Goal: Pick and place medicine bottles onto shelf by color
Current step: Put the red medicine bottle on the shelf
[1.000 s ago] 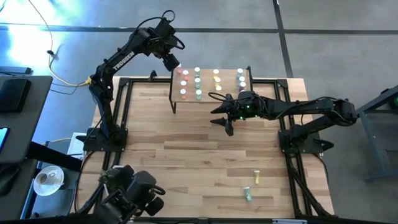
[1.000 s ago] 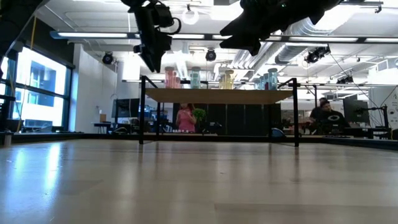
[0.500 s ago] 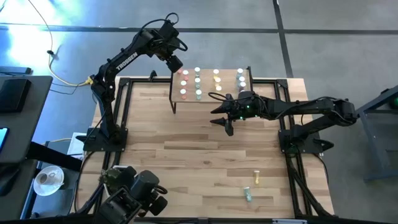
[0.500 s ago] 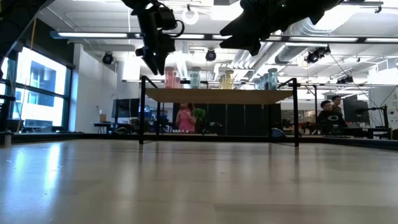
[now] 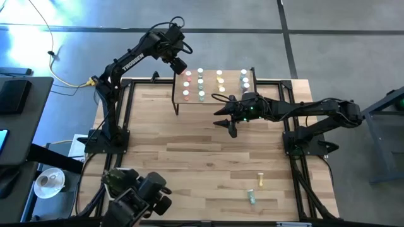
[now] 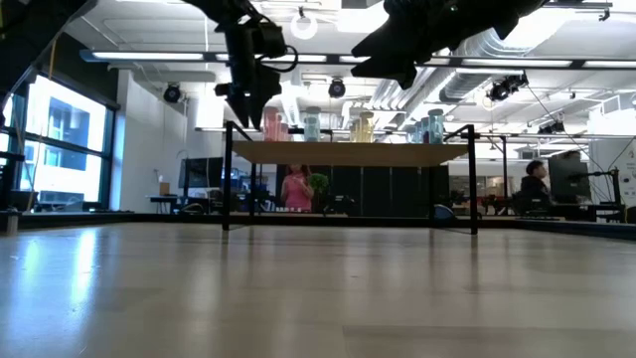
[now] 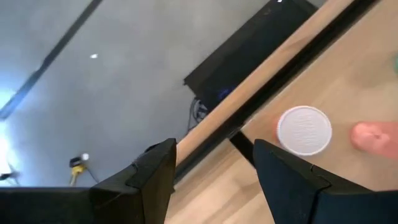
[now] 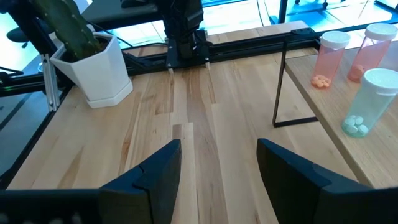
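The shelf (image 5: 214,85) stands at the table's far edge and carries several medicine bottles in colour columns: pink (image 5: 187,84), green (image 5: 201,83), yellow (image 5: 219,82) and blue-grey (image 5: 244,82). My left gripper (image 5: 179,64) hovers open above the shelf's far left corner; its wrist view shows a white cap (image 7: 304,129) and a pink bottle (image 7: 377,136) beyond the fingers. My right gripper (image 5: 226,121) hangs open and empty just in front of the shelf. Two more bottles, a yellow one (image 5: 259,181) and a green one (image 5: 252,197), lie on the table near the right.
A white pot with a green plant (image 8: 92,67) stands on the table's left side. A dark object (image 5: 142,195) sits at the near left corner. Bare planks (image 5: 202,157) lie between the shelf and the two loose bottles. People show in the room behind (image 6: 296,189).
My left gripper has sunk a little and edged toward the shelf's pink column, rolling slightly, with its fingers still open. My right arm has kept still. The dark object at the near left corner has shifted.
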Robot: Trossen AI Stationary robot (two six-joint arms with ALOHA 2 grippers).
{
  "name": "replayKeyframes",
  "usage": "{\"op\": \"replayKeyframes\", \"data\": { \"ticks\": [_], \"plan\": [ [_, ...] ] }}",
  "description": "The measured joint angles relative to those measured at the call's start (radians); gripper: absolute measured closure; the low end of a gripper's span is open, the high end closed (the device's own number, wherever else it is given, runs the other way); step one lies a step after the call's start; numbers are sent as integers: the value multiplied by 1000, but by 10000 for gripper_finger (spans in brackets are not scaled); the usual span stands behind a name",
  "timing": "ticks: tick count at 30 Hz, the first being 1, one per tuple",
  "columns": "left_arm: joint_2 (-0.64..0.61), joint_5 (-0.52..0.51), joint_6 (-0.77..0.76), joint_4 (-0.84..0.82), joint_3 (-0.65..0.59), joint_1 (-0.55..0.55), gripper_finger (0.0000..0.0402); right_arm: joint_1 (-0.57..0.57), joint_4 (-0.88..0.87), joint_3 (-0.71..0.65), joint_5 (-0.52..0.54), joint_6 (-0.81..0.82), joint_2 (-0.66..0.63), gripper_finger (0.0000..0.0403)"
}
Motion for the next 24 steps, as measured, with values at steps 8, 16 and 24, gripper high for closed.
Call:
{"op": "replayKeyframes", "data": {
  "ticks": [8,16,24],
  "plan": [
    [0,0,-35,0,0,2,198,0,0,0,-12,0,0,202],
    [55,12,-36,-29,0,-4,198,0,0,0,-12,0,0,202],
    [67,35,-36,-28,0,-4,198,0,0,0,-13,10,0,202]
  ]
}}
